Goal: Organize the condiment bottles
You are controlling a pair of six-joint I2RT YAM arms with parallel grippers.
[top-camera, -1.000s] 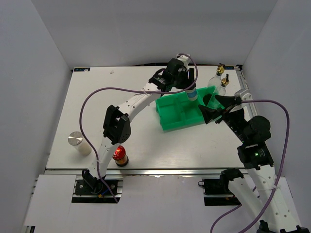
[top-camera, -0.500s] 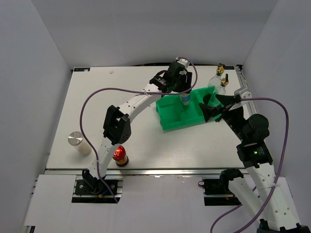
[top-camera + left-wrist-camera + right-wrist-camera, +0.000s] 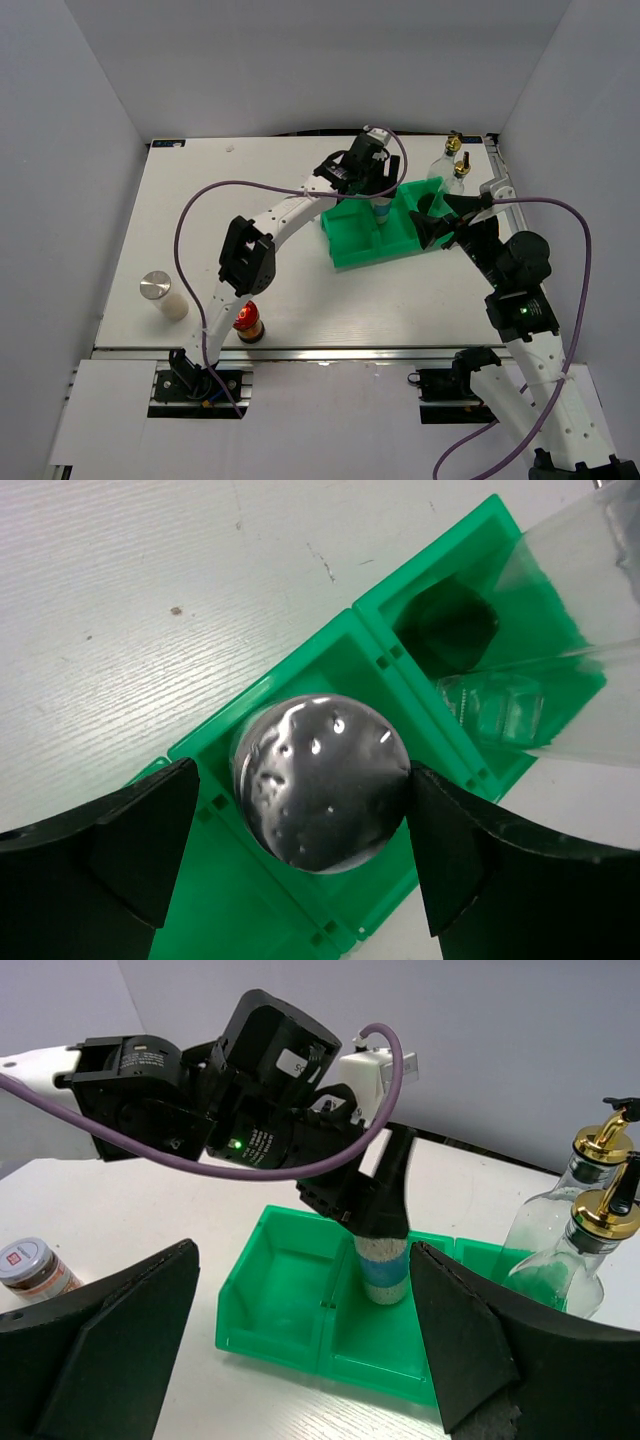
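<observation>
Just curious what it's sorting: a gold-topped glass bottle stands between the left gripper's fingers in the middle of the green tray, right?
The fingers of the left gripper flank a silver-lidded shaker with a blue band, not a gold-topped glass bottle, in the middle of the green tray. The right wrist view shows it.

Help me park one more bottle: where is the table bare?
Bare: the far-left table beyond the lone shaker, and the near strip between the red-capped bottle and tray. Crowded: the far right, around tray and glass bottles.
</observation>
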